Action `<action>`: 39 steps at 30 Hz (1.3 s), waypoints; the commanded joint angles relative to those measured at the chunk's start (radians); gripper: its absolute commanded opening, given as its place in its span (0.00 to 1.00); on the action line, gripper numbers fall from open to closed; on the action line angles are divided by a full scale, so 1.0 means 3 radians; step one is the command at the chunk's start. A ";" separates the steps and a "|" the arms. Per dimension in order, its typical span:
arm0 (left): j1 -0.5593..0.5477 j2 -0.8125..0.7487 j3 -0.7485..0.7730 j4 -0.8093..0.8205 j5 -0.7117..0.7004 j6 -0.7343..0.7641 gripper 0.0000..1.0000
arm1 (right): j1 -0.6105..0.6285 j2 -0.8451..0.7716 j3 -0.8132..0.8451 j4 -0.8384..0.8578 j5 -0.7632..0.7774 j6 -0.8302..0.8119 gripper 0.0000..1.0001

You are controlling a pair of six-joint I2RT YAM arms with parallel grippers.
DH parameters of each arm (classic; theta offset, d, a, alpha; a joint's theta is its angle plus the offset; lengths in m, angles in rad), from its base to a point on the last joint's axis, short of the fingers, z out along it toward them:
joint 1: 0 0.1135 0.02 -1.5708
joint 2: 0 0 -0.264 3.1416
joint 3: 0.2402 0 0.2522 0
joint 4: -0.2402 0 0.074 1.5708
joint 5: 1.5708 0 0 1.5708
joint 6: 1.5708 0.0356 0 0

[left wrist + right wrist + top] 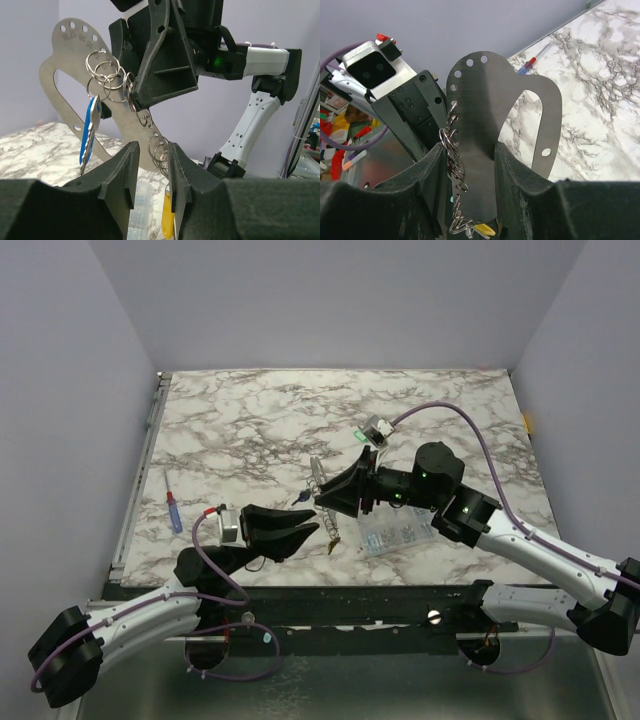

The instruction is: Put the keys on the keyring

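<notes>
Two hands meet above the surface (250,420). Nearest, the left hand (151,159) is open just short of the lowest split rings (159,150) on the plate's edge. The yellow key (167,215) hangs just under those rings and the blue key (89,132) from a ring higher up. Green key not made out.

The keyring (490,115), a flat steel plate with punched holes, stands upright, clenched by the right hand (470,159).

Judgement: the right should keep the plate rigid while the left nips one ring, not the cluster.

Beneath them, the clear box (398,530) holds small parts, too fine to name. Far left lies a red-and-blue stick (173,512).
</notes>
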 commanded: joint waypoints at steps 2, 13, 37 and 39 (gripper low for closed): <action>0.0000 0.0002 0.0031 0.0220 0.0061 0.0047 0.34 | -0.0013 0.0029 -0.0055 0.0168 -0.0223 -0.0037 0.19; 0.0002 0.0068 0.0055 0.0239 -0.0090 0.0110 0.28 | -0.0012 0.0075 -0.0079 0.0267 -0.0424 0.0012 0.19; 0.0000 0.0067 0.0103 0.0322 -0.0128 0.0047 0.27 | -0.0013 0.0153 -0.0059 0.0259 -0.0523 -0.0036 0.18; 0.0000 0.0060 0.0099 0.0322 -0.0134 0.0028 0.29 | -0.0010 0.0165 -0.0052 0.0260 -0.0531 -0.0039 0.18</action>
